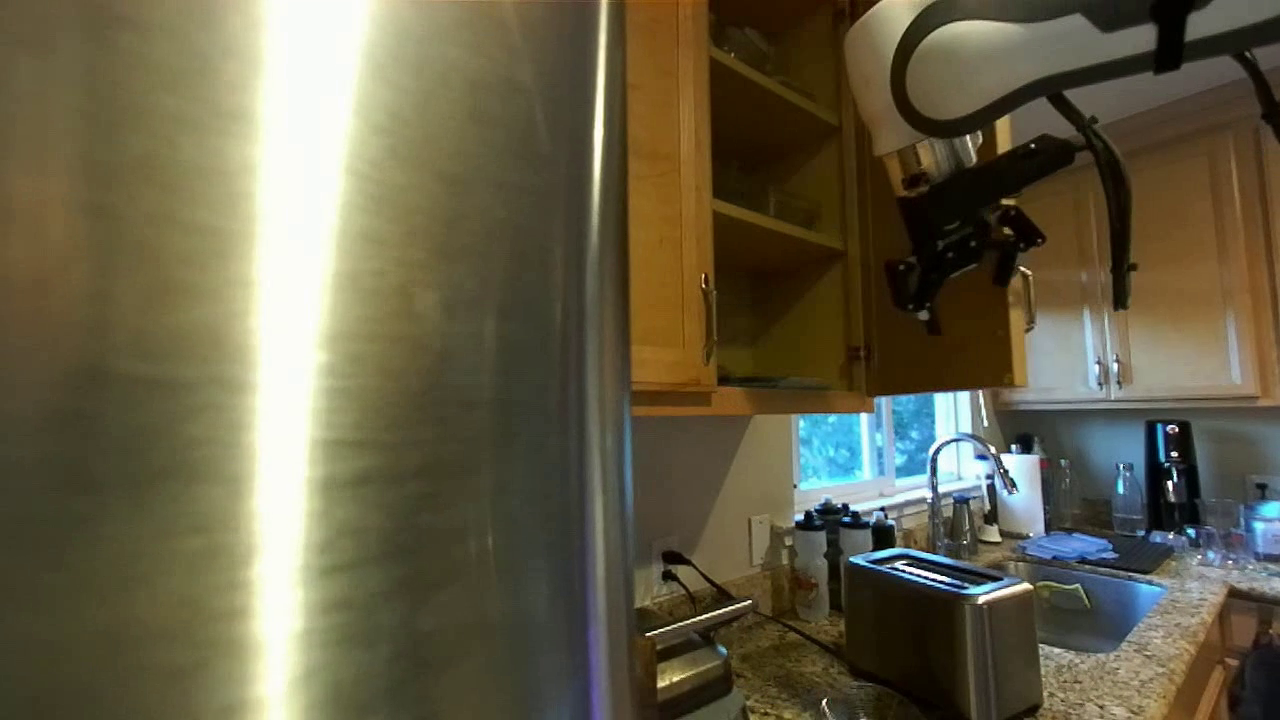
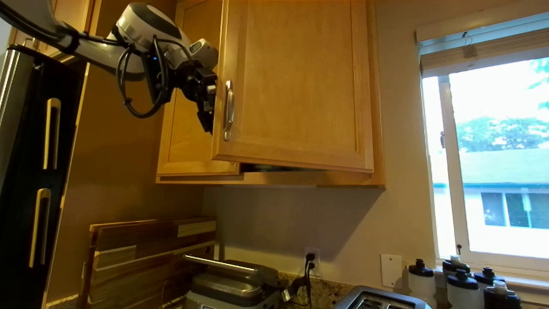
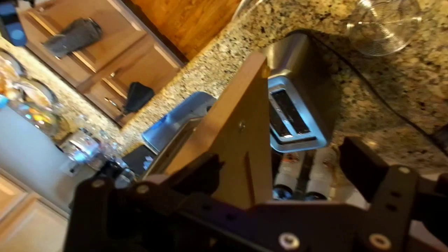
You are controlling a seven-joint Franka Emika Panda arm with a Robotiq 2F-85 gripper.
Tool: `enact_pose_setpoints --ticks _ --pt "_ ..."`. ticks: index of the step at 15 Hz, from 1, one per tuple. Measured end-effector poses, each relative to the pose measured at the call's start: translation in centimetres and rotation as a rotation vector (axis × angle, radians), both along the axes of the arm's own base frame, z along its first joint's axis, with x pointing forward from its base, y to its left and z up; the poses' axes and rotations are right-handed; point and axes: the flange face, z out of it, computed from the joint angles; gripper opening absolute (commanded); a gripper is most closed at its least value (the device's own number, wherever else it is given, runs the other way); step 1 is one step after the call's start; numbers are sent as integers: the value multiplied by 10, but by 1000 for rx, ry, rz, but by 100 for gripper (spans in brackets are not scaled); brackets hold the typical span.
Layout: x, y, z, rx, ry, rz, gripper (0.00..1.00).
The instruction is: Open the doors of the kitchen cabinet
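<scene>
The kitchen cabinet (image 1: 780,235) of honey-coloured wood shows its shelves in an exterior view. One of its doors (image 1: 940,350) stands swung open; its outer face and bar handle show in an exterior view (image 2: 300,90). The other door (image 1: 665,200) is closed, and it also shows in an exterior view (image 2: 193,146). My gripper (image 1: 968,285) is open, at the inner side of the open door near its free edge. In an exterior view the gripper (image 2: 208,120) is partly behind that door. In the wrist view one finger of the gripper (image 3: 280,157) overlaps the door's inner face; touching is unclear.
A brushed-steel fridge panel (image 1: 450,400) fills the near side. Below are a toaster (image 1: 940,630), a grill appliance (image 2: 231,283), several bottles (image 2: 463,283) and the sink (image 1: 1110,600). A window (image 2: 497,171) is beside the cabinet.
</scene>
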Motion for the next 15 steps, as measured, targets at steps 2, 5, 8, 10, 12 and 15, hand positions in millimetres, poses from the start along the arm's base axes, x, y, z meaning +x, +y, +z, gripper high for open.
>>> enact_pose_setpoints --ticks 2,5,8,10,12,15 --pt "-6 -31 1 -14 21 -73 100" --pt "-1 -53 -3 -7 55 -51 100" --pt "16 -51 -8 -2 59 32 100" --pt "31 -43 -12 13 50 109 100" --pt "47 -31 -17 48 37 199 100" --pt "68 -11 -20 104 -13 348 100"
